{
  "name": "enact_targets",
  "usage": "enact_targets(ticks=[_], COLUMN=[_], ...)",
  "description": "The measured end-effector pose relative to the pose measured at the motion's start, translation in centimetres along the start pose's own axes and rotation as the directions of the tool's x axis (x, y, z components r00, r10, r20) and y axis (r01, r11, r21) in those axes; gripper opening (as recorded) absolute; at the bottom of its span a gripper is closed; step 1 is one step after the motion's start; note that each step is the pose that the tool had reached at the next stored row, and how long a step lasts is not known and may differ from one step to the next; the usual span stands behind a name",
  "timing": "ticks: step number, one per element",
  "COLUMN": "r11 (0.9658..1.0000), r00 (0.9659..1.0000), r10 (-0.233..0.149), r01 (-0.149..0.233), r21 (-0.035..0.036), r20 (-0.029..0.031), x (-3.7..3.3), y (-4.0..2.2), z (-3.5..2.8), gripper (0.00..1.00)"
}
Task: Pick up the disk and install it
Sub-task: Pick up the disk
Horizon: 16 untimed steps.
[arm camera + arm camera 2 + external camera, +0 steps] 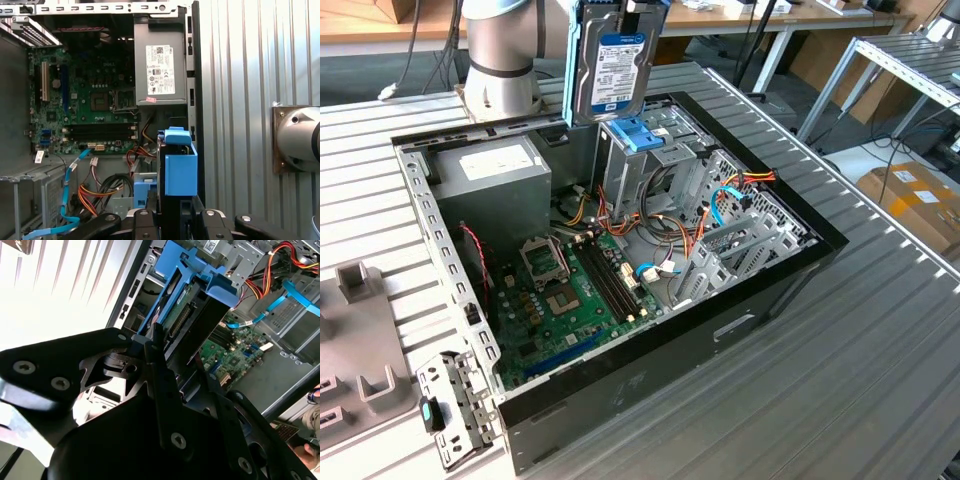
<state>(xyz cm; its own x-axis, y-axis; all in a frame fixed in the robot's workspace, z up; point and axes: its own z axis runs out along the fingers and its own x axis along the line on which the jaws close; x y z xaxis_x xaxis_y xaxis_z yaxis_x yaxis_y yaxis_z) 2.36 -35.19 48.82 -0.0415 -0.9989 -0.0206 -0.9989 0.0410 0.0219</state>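
The disk [615, 70] hangs upright with its blue-and-white label facing the exterior view, framed by a light-blue caddy rail. My gripper [617, 10] is shut on its upper end at the top edge of that view. The disk's lower end is just above the blue latch [638, 135] of the grey drive cage [620, 175], at the back of the open computer case [650, 350]. In the second wrist view the disk [180, 320] shows edge-on between the black fingers [155, 360]. In the first wrist view its blue caddy end [180, 167] stands out past my gripper [175, 217].
A grey power-supply box [490, 175] sits in the case's back corner beside the cage. The green motherboard [570, 300] and loose orange and blue cables [720, 200] fill the floor. The arm's base [500, 50] stands behind the case. A grey fixture [360, 300] lies at the exterior view's left.
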Motion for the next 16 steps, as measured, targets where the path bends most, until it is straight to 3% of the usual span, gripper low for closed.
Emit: enact_targets(ticks=[3,16], r11=[1.0000,1.0000], r00=[1.0000,1.0000], r10=[0.000,0.000], r01=[0.000,0.000], r21=[0.0000,0.0000], r20=[-0.0001,-0.0001], x=[-0.02,-0.02], y=[-0.37,-0.45], z=[-0.01,-0.01], gripper=[0.35,0.35])
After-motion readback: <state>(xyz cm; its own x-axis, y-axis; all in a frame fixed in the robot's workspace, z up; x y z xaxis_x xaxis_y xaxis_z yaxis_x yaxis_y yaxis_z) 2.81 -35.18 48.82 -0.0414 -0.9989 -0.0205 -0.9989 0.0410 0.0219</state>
